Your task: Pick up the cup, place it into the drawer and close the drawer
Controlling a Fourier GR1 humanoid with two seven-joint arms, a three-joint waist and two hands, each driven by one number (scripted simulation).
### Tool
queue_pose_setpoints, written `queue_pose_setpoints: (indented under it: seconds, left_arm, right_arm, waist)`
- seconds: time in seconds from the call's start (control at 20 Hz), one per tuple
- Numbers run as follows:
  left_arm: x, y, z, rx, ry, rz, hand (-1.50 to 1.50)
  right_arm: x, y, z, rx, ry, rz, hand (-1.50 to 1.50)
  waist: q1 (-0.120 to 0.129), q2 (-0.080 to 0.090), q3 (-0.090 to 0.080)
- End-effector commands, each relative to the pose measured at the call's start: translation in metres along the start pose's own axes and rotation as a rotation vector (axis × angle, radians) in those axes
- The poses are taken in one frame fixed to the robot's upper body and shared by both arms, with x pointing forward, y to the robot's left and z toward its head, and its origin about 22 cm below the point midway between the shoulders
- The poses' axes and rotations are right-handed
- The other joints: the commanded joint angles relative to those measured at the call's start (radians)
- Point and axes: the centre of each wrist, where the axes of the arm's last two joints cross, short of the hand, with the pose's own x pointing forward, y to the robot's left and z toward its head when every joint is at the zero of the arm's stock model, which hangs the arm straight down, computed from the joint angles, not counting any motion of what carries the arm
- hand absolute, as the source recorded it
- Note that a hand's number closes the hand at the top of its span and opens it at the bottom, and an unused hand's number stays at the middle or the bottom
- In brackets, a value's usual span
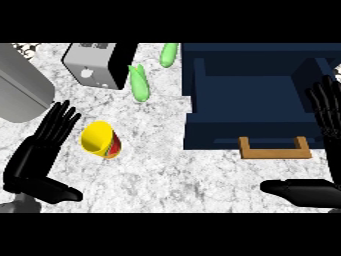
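Fingers straight and holding nothing, the left hand point(36, 152) stands just beside the yellow cup point(100, 139), which stands upright on the marble counter point(173, 170), its mouth facing up. To grasp well, that hand should probably curl around the cup's side, not its open rim, then carry it rightward. Further right the blue drawer point(258, 95) stands open with its wooden handle point(274, 148) forward, and the right hand point(334, 150) rests released beside it.

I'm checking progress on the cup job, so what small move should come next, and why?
Probably close the left robot hand around the yellow cup: its fingers are straight, the cup stands upright just right of them, and the blue drawer already stands open.
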Motion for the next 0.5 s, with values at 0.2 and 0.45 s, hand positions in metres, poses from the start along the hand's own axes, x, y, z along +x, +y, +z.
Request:
queue_pose_setpoints:
  seconds: [0.2, 0.45]
  left_arm:
    - [-0.046, 0.018, 0.003, 0.068, 0.073, -0.077, -1.50]
    - [-0.069, 0.056, 0.015, 0.088, 0.112, -0.101, -1.50]
  right_arm:
    - [0.001, -0.010, 0.007, -0.004, 0.001, -0.002, -1.50]
    - [0.002, -0.004, 0.000, 0.005, -0.008, 0.007, -1.50]
  waist:
    - [0.000, -0.001, 0.000]
    - [-0.001, 0.000, 0.000]
